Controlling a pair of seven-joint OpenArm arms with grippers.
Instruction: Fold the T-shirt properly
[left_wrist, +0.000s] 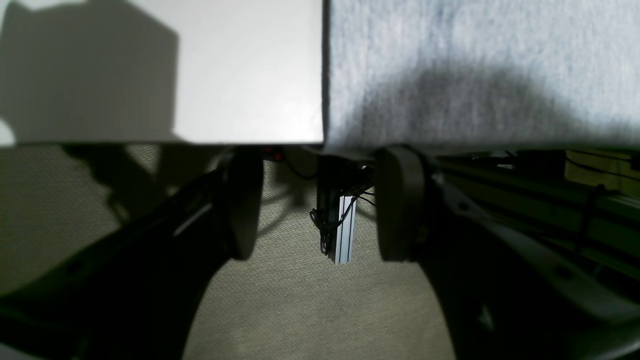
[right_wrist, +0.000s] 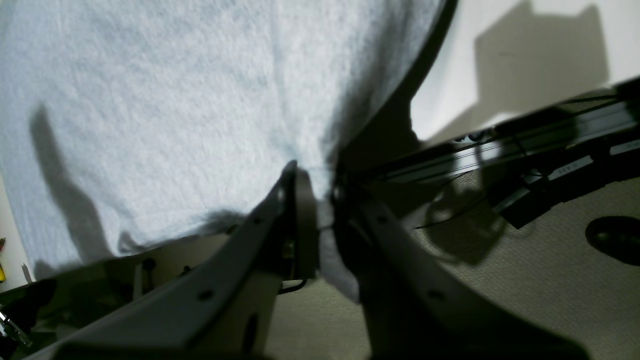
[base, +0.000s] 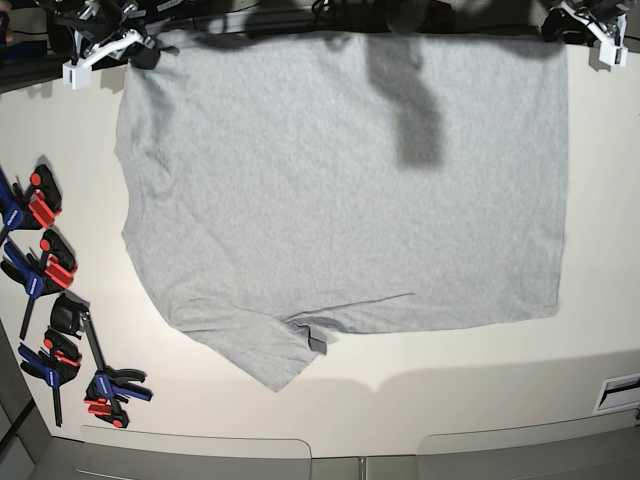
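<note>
A row of clamps is seen along the near left side of the table, whose near strip lies bare. Beyond that strip, the T-shirt is spread flat, plain grey side up, with one short sleeve pointing toward the near edge and the body reaching to the far edge, where both arms are stationed. At the far left corner in the base view, the right gripper is shown with its jaws pressed together on the hem, a tongue of grey cloth being pinched between them and hanging down past the edge. At the far right corner, the left gripper is held just off the table edge with its jaws half open and nothing between them; in the left wrist view the shirt's side edge is lined up with the gap between the jaws, the cloth lying just beyond the fingertips, close but not seen to be touched. The fabric is judged light, soft and limp, likely to sag and crease rather than hold shape, so a hold at the corners or along the hem would seem best, with both corners lifted evenly.
</note>
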